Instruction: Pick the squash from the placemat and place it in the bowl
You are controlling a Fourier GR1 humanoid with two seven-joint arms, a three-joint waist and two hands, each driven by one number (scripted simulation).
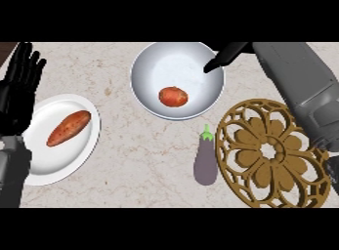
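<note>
Squash (173, 96) in bowl (152, 73), right hand (226, 56) above

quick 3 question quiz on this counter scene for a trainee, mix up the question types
1. True or false: the bowl is empty.
2. What lies on the plate? A) eggplant B) sweet potato C) nothing
3. Fill in: the eggplant lies on the counter just left of the ____.

Key
1. False. A round orange-red squash sits in it, with the right hand above the bowl's rim, fingers straight.
2. B. The sweet potato lies on it; the left hand rests open at the left edge.
3. Placemat.
</note>
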